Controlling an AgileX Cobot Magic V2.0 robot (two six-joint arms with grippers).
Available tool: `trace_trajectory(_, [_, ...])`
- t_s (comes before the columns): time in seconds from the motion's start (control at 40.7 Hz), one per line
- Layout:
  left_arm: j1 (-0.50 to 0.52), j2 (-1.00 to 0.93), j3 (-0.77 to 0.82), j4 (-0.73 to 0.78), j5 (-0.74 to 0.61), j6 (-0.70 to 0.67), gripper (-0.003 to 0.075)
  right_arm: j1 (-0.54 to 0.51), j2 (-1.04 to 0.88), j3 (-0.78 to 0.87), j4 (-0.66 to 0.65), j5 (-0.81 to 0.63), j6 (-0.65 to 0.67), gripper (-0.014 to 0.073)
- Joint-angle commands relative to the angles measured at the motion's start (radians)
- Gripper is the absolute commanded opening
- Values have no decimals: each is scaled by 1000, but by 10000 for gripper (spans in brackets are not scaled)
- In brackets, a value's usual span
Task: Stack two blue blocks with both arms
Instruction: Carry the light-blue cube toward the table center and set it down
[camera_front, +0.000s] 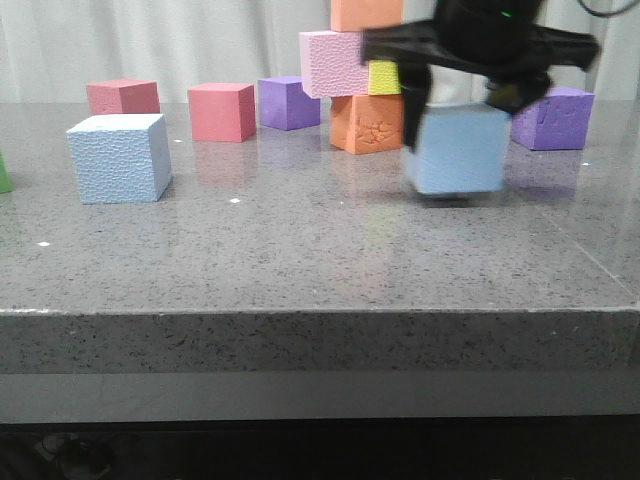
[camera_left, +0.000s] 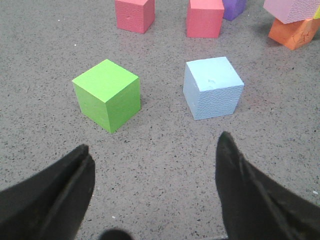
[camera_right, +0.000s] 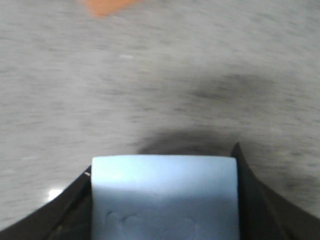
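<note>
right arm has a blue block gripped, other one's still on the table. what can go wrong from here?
1. The held blue block hangs low over the table; carried across at that height it could drag.
2. The right wrist view is blurred, so alignment over the other blue block is hard to judge.
3. The green cube sits close beside the target; the left gripper could nudge it.

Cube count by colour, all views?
blue cubes: 2
green cube: 1
red cubes: 2
purple cubes: 2
pale pink cube: 1
orange cubes: 2
yellow cube: 1
Total: 11
</note>
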Motion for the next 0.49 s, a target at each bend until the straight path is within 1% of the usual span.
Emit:
trace_trajectory(0.0, [-9, 8, -35, -14, -75, -5, 502, 58, -15, -94, -7, -24, 48, 350])
trace_trajectory(0.123, [-9, 8, -35, -14, -83, -5, 502, 99, 58, -194, -9, 27, 110, 351])
trace_trajectory(0.295, [-9, 8, -35, -14, -83, -5, 502, 163, 162, -324, -12, 63, 118, 351])
trace_trajectory(0.393, [-9, 8, -35, -14, -83, -5, 502, 174, 204, -371, -45, 100, 161, 353])
trace_trajectory(0.466, [-9, 8, -35, -14, -85, -5, 502, 175, 226, -391, -60, 121, 186, 395])
